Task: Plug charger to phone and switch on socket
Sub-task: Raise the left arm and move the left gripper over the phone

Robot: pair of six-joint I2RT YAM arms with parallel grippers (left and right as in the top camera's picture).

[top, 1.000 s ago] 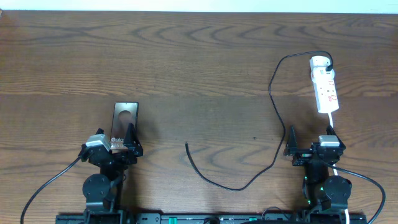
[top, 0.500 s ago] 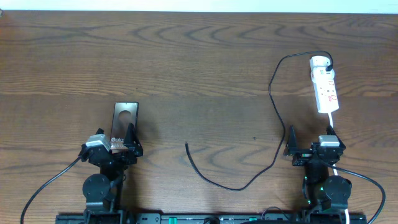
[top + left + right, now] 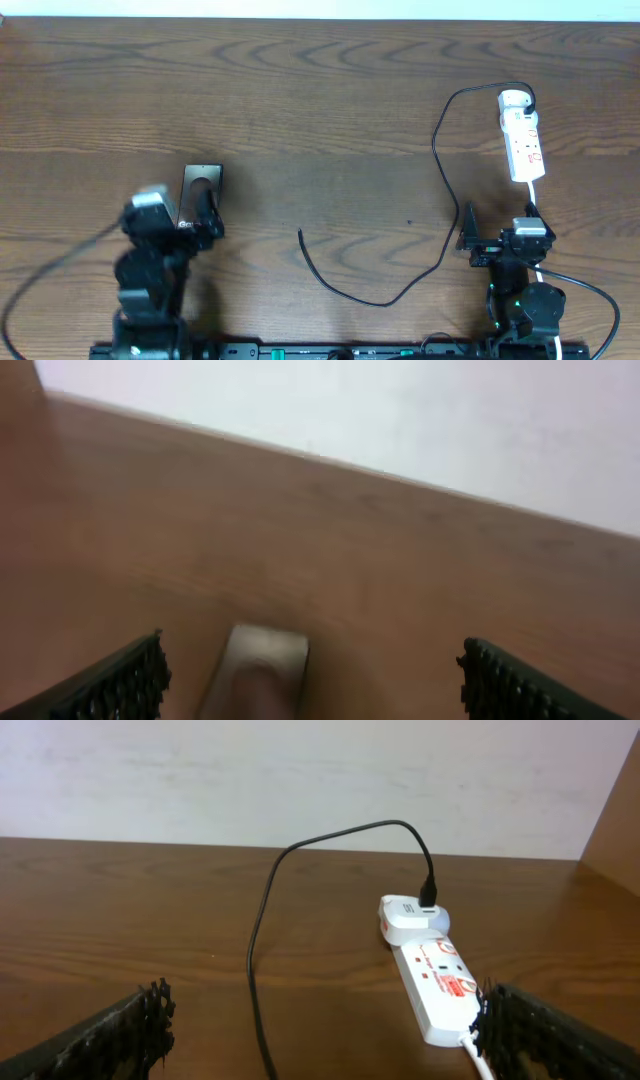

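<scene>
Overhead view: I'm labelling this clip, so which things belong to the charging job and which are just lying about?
Job:
phone
charger cable, free tip lying on the wood
socket strip, charger's plug at its far end

Not part of it:
wooden table
right arm's own thick black cable

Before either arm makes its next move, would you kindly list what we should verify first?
1. Opening of the left gripper: ok, jaws wide apart.
2. Position of the phone: ok, flat on the table, just ahead of the left gripper.
3. Access to the charger tip: ok, it lies alone on bare wood.
4. Tip plugged into the phone: not ok, they lie apart.
5. Opening of the right gripper: ok, open and empty, facing the socket.
6. Socket switched on: cannot tell.
</scene>
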